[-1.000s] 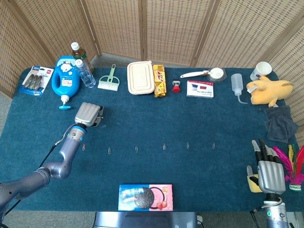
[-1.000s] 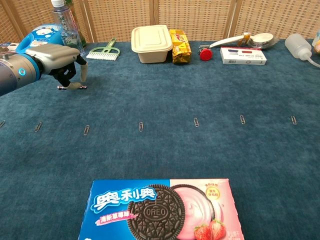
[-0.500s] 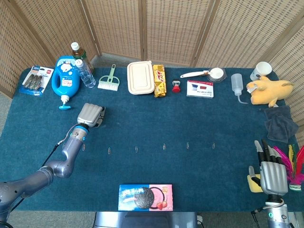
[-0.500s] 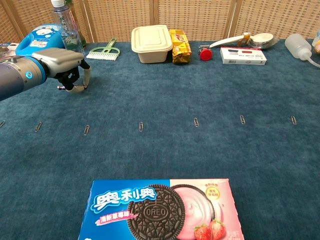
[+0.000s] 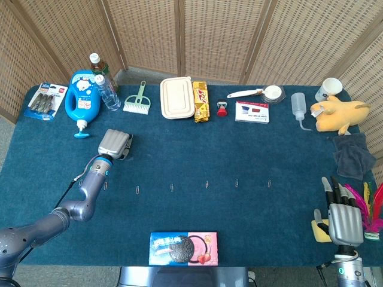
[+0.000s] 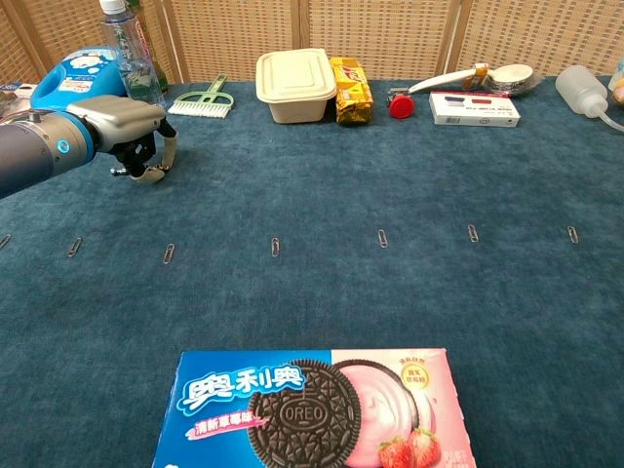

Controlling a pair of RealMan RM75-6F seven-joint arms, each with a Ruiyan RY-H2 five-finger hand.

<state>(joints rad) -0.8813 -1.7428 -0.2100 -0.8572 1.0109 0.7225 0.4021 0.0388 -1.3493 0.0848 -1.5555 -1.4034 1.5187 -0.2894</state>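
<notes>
Nearest the robot lies the flat blue-and-pink Oreo biscuit box [image 6: 314,409], face up at the table's front edge, well apart from both hands. At the front right corner the right hand [image 5: 344,218] hovers palm down above the dark blue felt-covered table [image 5: 239,143], its fingers [image 5: 334,189] stretched straight and slightly spread, holding nothing; a small yellow object [image 5: 320,230] sits just beside its thumb, and a bunch of pink and yellow feathers [image 5: 371,209] lies just to its right. Beyond the box, a row of small metal paper clips [image 6: 275,247] runs across the table.

Past the left end of that row hangs the left hand [image 6: 125,125], its metal back up and its fingers [image 6: 161,156] curled down and inward towards the palm. A small dark piece shows under the palm in the chest view, but whether the fingers pinch it or merely hover over it cannot be told.

Further back on the left stand a blue plastic detergent jug [image 5: 82,98] and a clear water bottle [image 5: 108,91], with a green hand brush [image 5: 137,98] beside them. Along the far edge sit a beige lidded food container [image 5: 177,97], a yellow snack packet [image 5: 201,101], a red-and-white flat carton [image 5: 252,112] and a yellow plush toy [image 5: 338,113].
</notes>
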